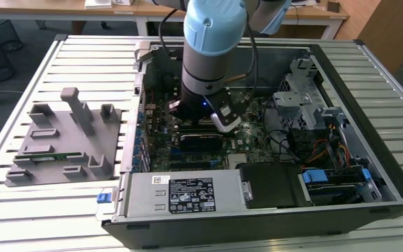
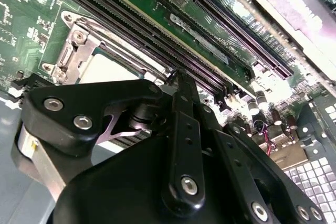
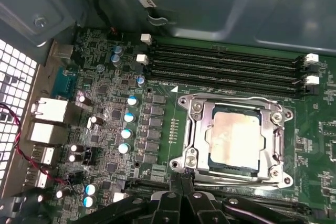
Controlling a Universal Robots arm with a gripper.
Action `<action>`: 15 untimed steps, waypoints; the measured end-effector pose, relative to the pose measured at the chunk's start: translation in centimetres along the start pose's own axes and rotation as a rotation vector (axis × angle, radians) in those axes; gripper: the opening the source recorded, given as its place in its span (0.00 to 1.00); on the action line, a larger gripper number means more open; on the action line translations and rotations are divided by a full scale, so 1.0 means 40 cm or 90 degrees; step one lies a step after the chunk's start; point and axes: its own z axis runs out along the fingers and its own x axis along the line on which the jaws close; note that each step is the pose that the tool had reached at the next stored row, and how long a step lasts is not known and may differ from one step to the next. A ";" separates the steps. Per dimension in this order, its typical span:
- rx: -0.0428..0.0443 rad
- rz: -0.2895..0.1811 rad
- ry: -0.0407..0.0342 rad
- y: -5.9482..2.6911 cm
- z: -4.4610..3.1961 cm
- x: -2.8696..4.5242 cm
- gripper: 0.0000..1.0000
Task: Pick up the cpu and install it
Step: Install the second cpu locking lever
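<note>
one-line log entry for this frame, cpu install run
stage: cpu seated in socket frame | gripper: above socket edge, holding nothing | memory slots: empty | case: open

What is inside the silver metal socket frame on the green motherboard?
In the first wrist view, the silver metal socket frame holds the cpu, a flat square chip with a shiny top, lying flat. What is under the chip is covered.

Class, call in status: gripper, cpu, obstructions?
Gripper low beside socket frame, holding nothing. Cpu seated in socket. Nothing on it.
</note>
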 end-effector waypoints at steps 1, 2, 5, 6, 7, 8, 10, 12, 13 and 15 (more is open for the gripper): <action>-0.0014 0.000 -0.0002 -0.001 0.002 0.001 0.11; -0.0035 0.000 -0.0003 -0.001 0.004 0.001 0.11; -0.0130 -0.001 -0.0016 -0.002 0.009 0.003 0.11; -0.0166 -0.001 -0.0020 -0.002 0.009 0.004 0.11; -0.0201 -0.001 -0.0024 -0.002 0.010 0.005 0.11; -0.0227 -0.001 -0.0026 -0.002 0.010 0.006 0.11; -0.0255 -0.001 -0.0029 -0.002 0.013 0.007 0.11; -0.0267 -0.001 -0.0031 -0.003 0.016 0.007 0.11; -0.0269 -0.001 -0.0029 -0.003 0.017 0.007 0.11; -0.0279 -0.001 -0.0030 -0.004 0.019 0.008 0.11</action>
